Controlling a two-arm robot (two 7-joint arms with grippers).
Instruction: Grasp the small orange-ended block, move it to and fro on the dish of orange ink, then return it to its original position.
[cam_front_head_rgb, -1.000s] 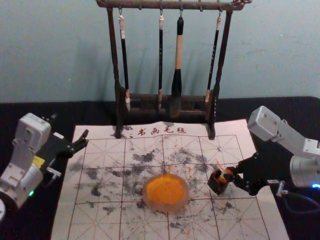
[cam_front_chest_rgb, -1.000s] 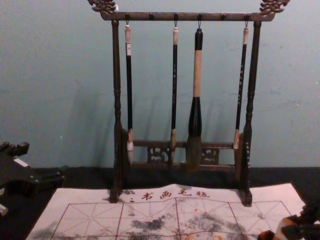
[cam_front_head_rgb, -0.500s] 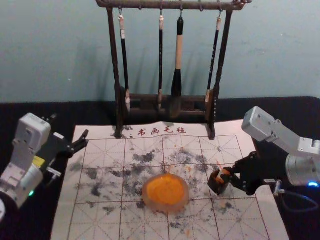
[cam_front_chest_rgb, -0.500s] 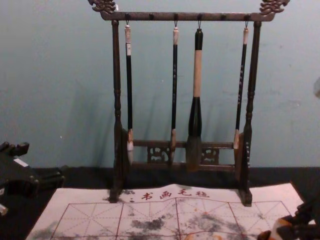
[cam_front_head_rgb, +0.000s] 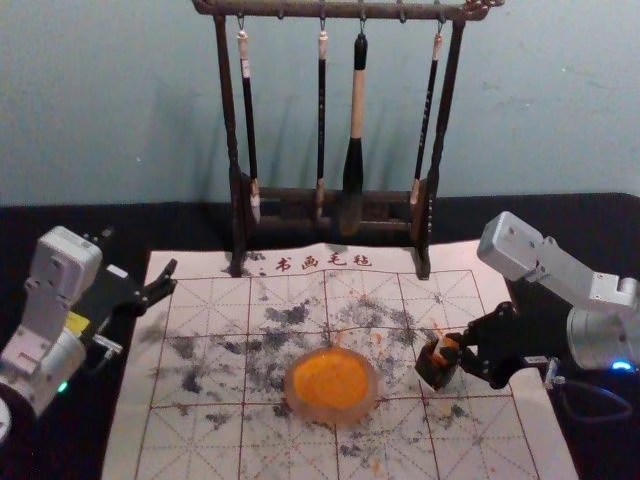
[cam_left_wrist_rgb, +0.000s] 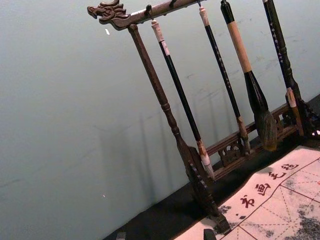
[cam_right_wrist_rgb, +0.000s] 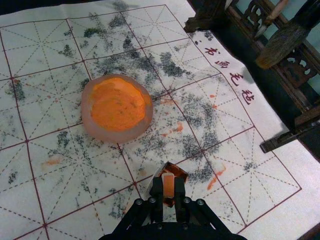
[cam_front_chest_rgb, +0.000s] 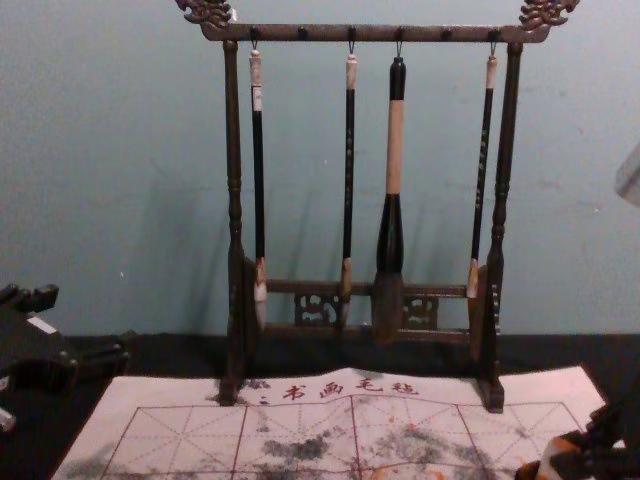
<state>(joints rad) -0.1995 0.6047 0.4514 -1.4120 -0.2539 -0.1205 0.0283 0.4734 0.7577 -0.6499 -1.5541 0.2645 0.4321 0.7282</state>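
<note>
My right gripper (cam_front_head_rgb: 452, 348) reaches in from the right in the head view, at a dark open box (cam_front_head_rgb: 433, 373) on the mat. In the right wrist view, the right gripper (cam_right_wrist_rgb: 168, 189) is shut on the small orange-ended block (cam_right_wrist_rgb: 168, 183), at the mouth of the dark box (cam_right_wrist_rgb: 182, 174). Its lower part is hidden by the fingers and box. The round dish of orange ink (cam_front_head_rgb: 331, 386) lies left of the box, apart from it. My left gripper (cam_front_head_rgb: 140, 251) stays parked at the left, open, its two tips (cam_left_wrist_rgb: 165, 235) wide apart in the left wrist view.
A wooden rack (cam_front_head_rgb: 432, 215) with several hanging brushes stands behind the gridded mat (cam_front_head_rgb: 200, 440). The mat has grey and orange stains. Black cloth (cam_front_head_rgb: 590, 225) lies around it, and a pale wall rises behind.
In the head view my right arm has shifted a little to the left, toward the box. The left arm, dish and box stay where they were.
</note>
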